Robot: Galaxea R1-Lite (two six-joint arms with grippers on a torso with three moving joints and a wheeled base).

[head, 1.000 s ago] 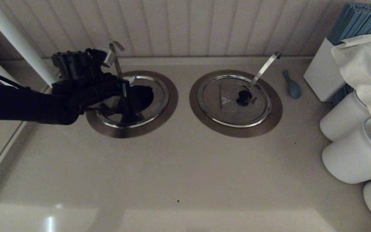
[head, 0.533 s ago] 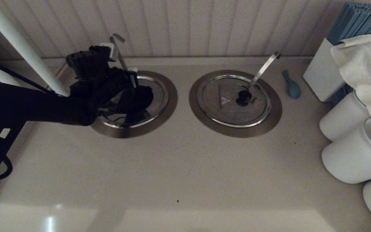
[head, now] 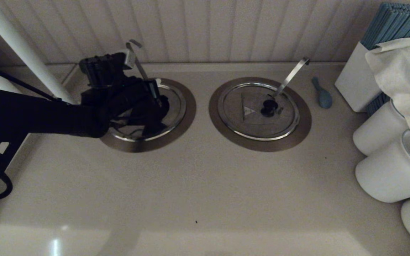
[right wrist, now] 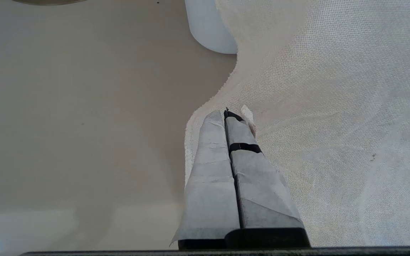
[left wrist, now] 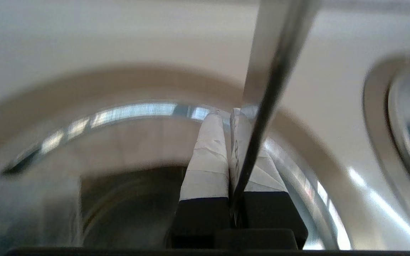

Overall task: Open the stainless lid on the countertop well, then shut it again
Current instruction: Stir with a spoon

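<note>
My left gripper (left wrist: 226, 117): black body, pale taped fingers. Right gripper (right wrist: 230, 115): grey tape, one black band. Stainless lid (head: 171, 106) shiny silver; well collar (head: 187, 117) brownish steel. Twin lid (head: 258, 111) at 3 o'clock: black knob, pale triangle. Cloth (right wrist: 333, 106) cream, fine weave

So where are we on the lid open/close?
Done: nothing confirmable. The lid looks seated in the well, rim showing.
In hand: the left gripper is low over the lid, shut on the ladle handle.
Left: lift the lid and set it back, unless that already happened; can't tell.
The right gripper is parked, shut, by the cloth.
</note>
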